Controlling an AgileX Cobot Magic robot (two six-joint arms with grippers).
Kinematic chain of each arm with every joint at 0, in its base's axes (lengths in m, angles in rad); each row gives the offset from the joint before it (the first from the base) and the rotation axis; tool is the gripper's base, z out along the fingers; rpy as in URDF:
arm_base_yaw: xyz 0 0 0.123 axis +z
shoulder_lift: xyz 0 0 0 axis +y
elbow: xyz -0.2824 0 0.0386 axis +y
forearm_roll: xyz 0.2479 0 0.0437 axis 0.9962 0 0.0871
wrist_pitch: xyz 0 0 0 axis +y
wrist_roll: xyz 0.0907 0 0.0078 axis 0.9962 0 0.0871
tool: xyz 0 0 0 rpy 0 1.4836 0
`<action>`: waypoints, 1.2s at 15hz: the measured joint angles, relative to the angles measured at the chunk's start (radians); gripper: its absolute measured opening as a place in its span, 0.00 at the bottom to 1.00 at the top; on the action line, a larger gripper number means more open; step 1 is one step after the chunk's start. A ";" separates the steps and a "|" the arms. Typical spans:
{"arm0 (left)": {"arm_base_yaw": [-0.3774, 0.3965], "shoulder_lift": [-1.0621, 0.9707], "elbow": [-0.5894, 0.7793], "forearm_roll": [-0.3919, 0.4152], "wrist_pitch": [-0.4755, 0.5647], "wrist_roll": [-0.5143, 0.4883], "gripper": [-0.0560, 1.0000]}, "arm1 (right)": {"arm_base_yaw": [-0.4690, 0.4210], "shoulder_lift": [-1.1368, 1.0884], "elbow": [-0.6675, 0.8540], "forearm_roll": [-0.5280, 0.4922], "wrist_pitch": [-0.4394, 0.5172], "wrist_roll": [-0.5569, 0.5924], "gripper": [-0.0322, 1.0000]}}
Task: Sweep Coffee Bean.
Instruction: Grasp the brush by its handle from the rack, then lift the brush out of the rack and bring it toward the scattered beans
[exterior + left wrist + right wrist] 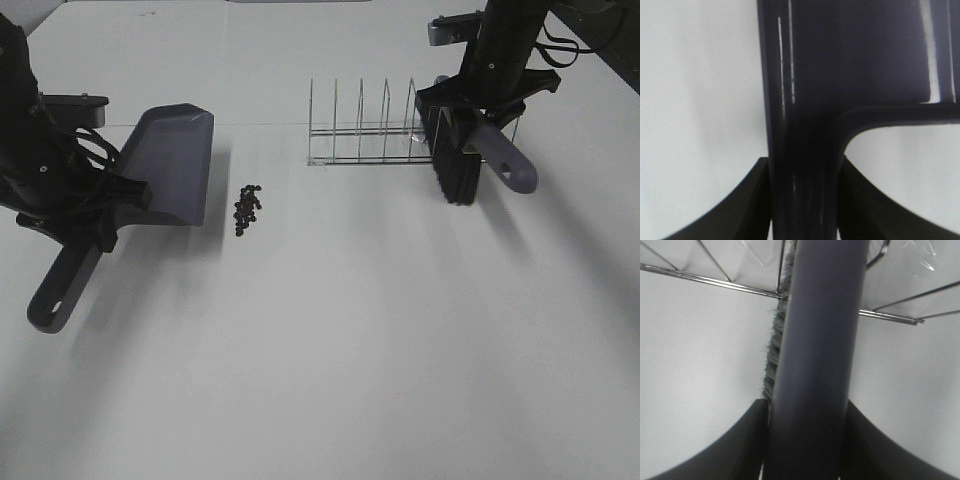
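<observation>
The coffee bean [247, 208] cluster lies on the white table, left of centre. A grey-purple dustpan [170, 165] sits just left of the beans with its mouth facing them. My left gripper [105, 215] is shut on the dustpan's handle [805, 165]. At the back right a dark brush [460, 165] with a grey handle [505, 160] stands in the right end of the wire rack [370, 130]. My right gripper [478, 112] is shut on that brush handle [815, 380], and the bristles [772, 365] show beside it.
The wire rack's thin dividers [360, 110] stand upright behind the brush. White table [350, 350] extends in front and to the right of the beans.
</observation>
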 joint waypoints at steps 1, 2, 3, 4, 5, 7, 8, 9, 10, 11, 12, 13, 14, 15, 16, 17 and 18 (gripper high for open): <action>0.000 0.000 0.000 0.000 0.000 0.002 0.38 | -0.002 0.000 0.000 -0.002 0.000 0.000 0.36; 0.000 0.000 0.000 0.000 0.000 0.004 0.38 | -0.002 0.000 0.000 -0.006 0.000 0.000 0.36; 0.000 0.000 0.000 0.000 0.000 0.005 0.38 | -0.002 0.000 0.000 -0.006 0.000 0.003 0.36; 0.000 0.000 0.000 0.000 0.000 0.005 0.38 | -0.002 0.000 0.000 -0.006 0.001 0.008 0.36; 0.000 0.000 0.000 0.000 0.000 0.005 0.38 | -0.002 0.000 0.000 -0.006 0.002 0.022 0.35; 0.000 0.000 0.000 0.000 0.000 0.005 0.38 | -0.002 0.000 -0.002 -0.013 0.011 0.039 0.35; 0.000 0.000 0.000 0.000 0.000 0.005 0.38 | -0.002 -0.011 -0.003 -0.013 0.025 0.048 0.35; 0.000 0.000 0.000 0.000 0.000 0.005 0.38 | -0.002 -0.025 -0.003 -0.013 0.028 0.049 0.34; 0.000 0.000 0.000 0.000 0.000 0.005 0.38 | -0.002 -0.044 -0.003 -0.013 0.028 0.049 0.34; 0.000 0.000 0.000 0.000 0.000 0.005 0.38 | -0.002 -0.065 -0.003 -0.013 0.034 0.049 0.34; 0.000 0.000 0.000 0.000 0.000 0.005 0.38 | -0.002 -0.090 -0.003 -0.016 0.036 0.051 0.34; 0.000 0.000 0.000 0.000 0.000 0.005 0.38 | -0.002 -0.102 -0.003 -0.018 0.036 0.051 0.34; 0.000 0.000 0.000 0.000 0.000 0.005 0.38 | -0.002 -0.121 -0.003 -0.021 0.036 0.051 0.34; 0.000 0.000 0.000 0.000 0.000 0.005 0.38 | -0.002 -0.137 -0.003 -0.022 0.038 0.051 0.34; 0.000 0.000 0.000 0.000 0.000 0.005 0.38 | -0.002 -0.152 -0.003 -0.022 0.048 0.051 0.34; 0.000 0.000 0.000 0.000 0.000 0.005 0.38 | -0.002 -0.167 -0.003 -0.022 0.065 0.052 0.34; 0.000 0.000 0.000 0.000 0.000 0.005 0.38 | -0.002 -0.185 -0.003 -0.022 0.067 0.053 0.34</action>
